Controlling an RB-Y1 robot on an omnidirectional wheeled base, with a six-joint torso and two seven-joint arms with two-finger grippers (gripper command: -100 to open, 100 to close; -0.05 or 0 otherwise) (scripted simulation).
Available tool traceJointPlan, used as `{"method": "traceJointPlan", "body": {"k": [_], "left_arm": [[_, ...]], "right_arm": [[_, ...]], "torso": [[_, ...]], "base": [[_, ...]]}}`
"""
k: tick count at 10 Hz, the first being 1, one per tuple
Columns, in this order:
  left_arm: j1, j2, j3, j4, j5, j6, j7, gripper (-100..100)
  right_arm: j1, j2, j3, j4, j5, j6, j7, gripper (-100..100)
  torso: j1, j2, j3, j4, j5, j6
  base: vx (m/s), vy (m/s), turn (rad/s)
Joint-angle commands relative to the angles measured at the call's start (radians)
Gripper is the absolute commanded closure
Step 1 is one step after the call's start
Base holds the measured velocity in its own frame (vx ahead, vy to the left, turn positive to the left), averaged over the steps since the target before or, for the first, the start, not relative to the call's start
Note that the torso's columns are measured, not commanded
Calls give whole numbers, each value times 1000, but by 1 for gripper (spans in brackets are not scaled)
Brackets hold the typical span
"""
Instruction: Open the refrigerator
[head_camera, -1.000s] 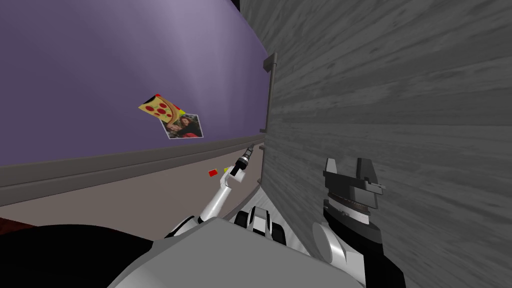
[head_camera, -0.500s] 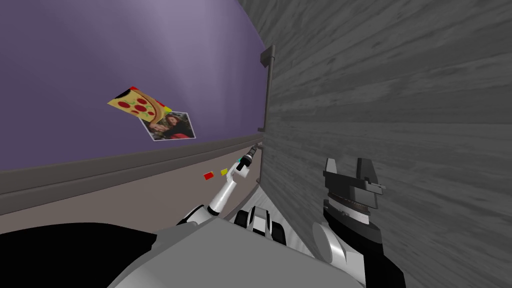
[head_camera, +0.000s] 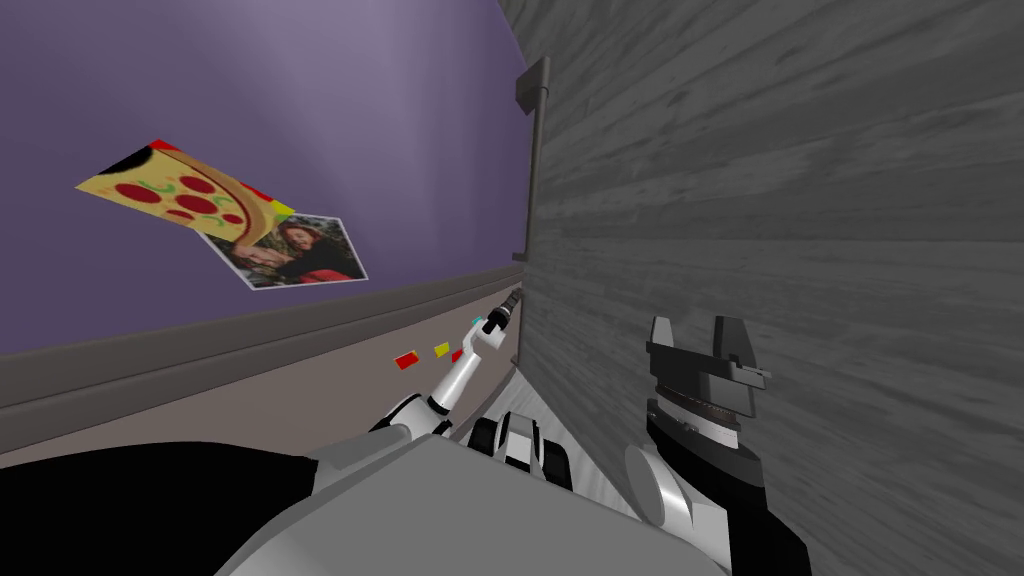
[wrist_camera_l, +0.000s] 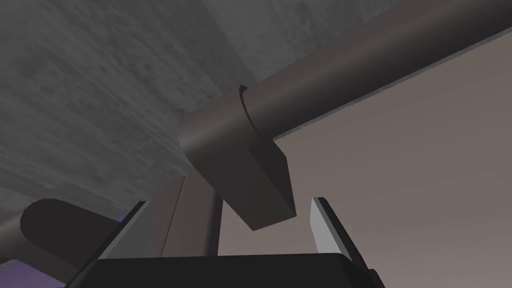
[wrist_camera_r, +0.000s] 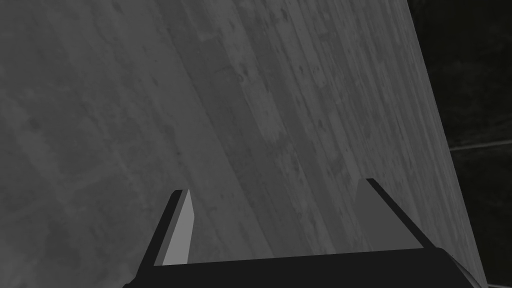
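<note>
Left hand (wrist_camera_l: 228, 201): stood open, straddling the handle (wrist_camera_l: 360, 70) mount, not clamping.
Refrigerator door (head_camera: 330, 90): beige, lay just beyond the hand.
Change: pizza magnet (head_camera: 175, 190) had slid away from the hand; door was still shut, the robot itself had moved.
Right hand (head_camera: 700, 345): open, idle.

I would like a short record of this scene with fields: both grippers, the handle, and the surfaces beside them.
left gripper: open, one finger on each side of the handle's upper end, not yet closed on it
handle: dark bar, standing along the edge of the grey panel
right gripper: open, holding nothing, raised close to the grey panel
grey panel: streaked grey surface to the right of the handle
purple panel: to the left of the handle, carries a pizza magnet and a photo that overlap
</note>
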Motion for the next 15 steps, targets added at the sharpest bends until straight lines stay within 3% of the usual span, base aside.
{"method": "traceJointPlan", "body": {"k": [1,5,7,9,10,11,12,15], "left_arm": [[-39,2,-5,31,-4,51,-3,-100],[-129,4,-19,114,-19,134,-14,-100],[-156,9,-24,138,-23,158,-17,-100],[-151,9,-21,132,-21,148,-15,-100],[-151,9,-21,132,-21,147,-15,100],[-155,-8,-63,116,-12,150,-18,100],[-155,-8,-63,116,-12,150,-18,100],[-154,-32,-127,99,3,160,-24,100]], "right_arm": [[0,0,0,0,0,0,0,0],[0,0,0,0,0,0,0,0],[0,0,0,0,0,0,0,0],[0,0,0,0,0,0,0,0],[0,0,0,0,0,0,0,0],[0,0,0,0,0,0,0,0],[0,0,0,0,0,0,0,0],[-1,0,0,0,0,0,0,0]], "torso": [[0,0,0,0,0,0],[-2,7,4,2,-1,1],[-3,5,3,1,-1,2],[-3,3,2,0,-1,1],[-3,4,2,1,-1,1],[-2,3,2,-2,0,0],[-4,8,5,-3,0,7],[1,6,4,0,1,-2]], "base": [[-6,12,-47],[0,17,-71],[-12,17,-49],[-4,4,-5],[5,-1,-13],[-175,28,-129],[-245,-5,-165],[-254,-10,-153]]}}
